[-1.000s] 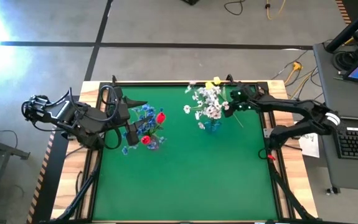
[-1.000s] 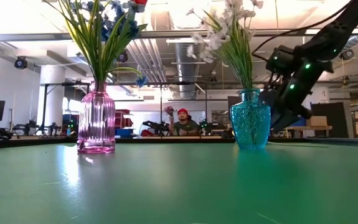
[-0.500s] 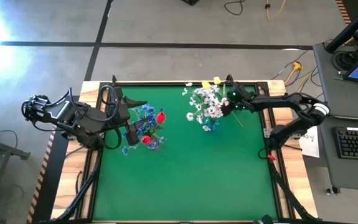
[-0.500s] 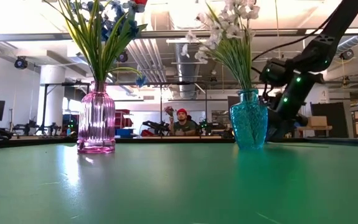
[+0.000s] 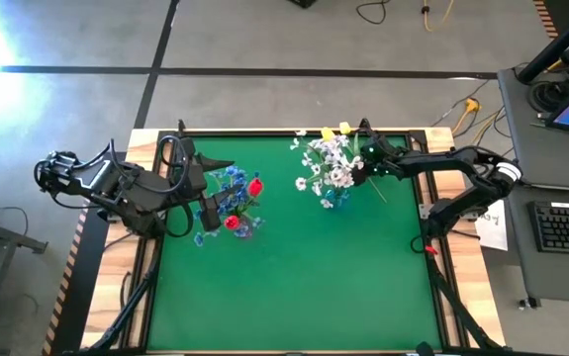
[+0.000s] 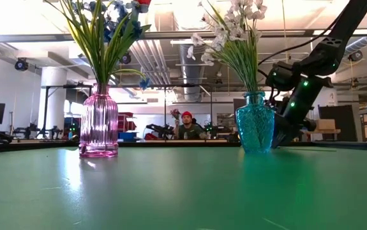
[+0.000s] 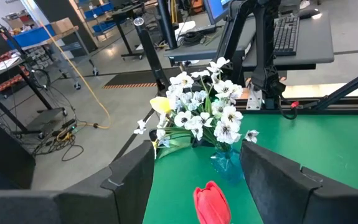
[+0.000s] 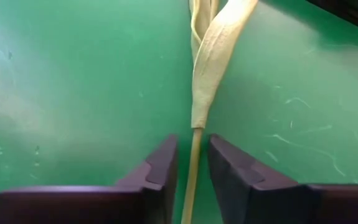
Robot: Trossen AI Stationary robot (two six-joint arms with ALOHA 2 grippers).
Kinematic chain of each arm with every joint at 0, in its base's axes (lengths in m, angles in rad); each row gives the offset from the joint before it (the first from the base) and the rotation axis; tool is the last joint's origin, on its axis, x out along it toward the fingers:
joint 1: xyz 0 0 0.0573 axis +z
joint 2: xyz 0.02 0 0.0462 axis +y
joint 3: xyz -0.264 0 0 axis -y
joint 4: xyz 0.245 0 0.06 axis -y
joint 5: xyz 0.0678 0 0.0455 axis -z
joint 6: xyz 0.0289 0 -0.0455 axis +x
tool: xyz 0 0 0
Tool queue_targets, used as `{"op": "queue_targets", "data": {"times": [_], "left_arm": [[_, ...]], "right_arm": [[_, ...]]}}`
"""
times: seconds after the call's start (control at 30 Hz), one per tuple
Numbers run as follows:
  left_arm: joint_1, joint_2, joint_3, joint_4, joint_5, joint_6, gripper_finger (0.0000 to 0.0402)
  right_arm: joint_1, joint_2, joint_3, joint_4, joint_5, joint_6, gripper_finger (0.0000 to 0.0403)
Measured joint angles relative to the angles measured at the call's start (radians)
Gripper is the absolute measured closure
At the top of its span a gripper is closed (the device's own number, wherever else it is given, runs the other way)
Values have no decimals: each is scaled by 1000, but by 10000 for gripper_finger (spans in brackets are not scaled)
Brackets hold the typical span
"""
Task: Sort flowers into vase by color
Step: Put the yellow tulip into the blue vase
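A pink ribbed vase point(image 6: 99, 124) holds blue clusters and red buds point(image 5: 233, 203). A teal vase point(image 6: 256, 130) holds white clusters point(image 5: 331, 168). Two yellow buds point(image 5: 333, 131) show at the far side of the white bunch. My right gripper point(image 5: 367, 166) sits just right of the teal vase, closing on a thin flower stem point(image 8: 194, 158). My left gripper point(image 7: 197, 152) is open beside the pink vase, level, facing the teal vase point(image 7: 226, 160), with a red bud point(image 7: 211, 203) in front of it. My right gripper has a thin pale-green stem between its two fingers point(image 8: 161, 171), just below a long pale leaf point(image 8: 213, 56). The fingers lie across the stem and come slanting down from the table's right side. The stem's flower end runs out of the wrist view.
Both vases stand on the far half of the green mat point(image 5: 294, 287). The right arm point(image 6: 304, 76) slants down behind the teal vase. A wooden rim point(image 5: 106, 287) frames the mat. A person point(image 6: 186, 128) sits in the room beyond the table.
My right gripper has moved toward the table's left and down, closing in on the teal vase, then held still. The white bunch still leans left, and the yellow buds have shifted left along the far edge.
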Motion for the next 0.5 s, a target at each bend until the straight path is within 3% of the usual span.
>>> {"op": "queue_targets", "data": {"times": [0.23, 0.5], "left_arm": [[0, 0, 0, 0, 0, 0, 177], [0, 0, 0, 0, 0, -7, 177]], "right_arm": [[0, -5, -2, -6, 2, -5, 388], [-2, -119, -8, -59, 72, -10, 390]]}}
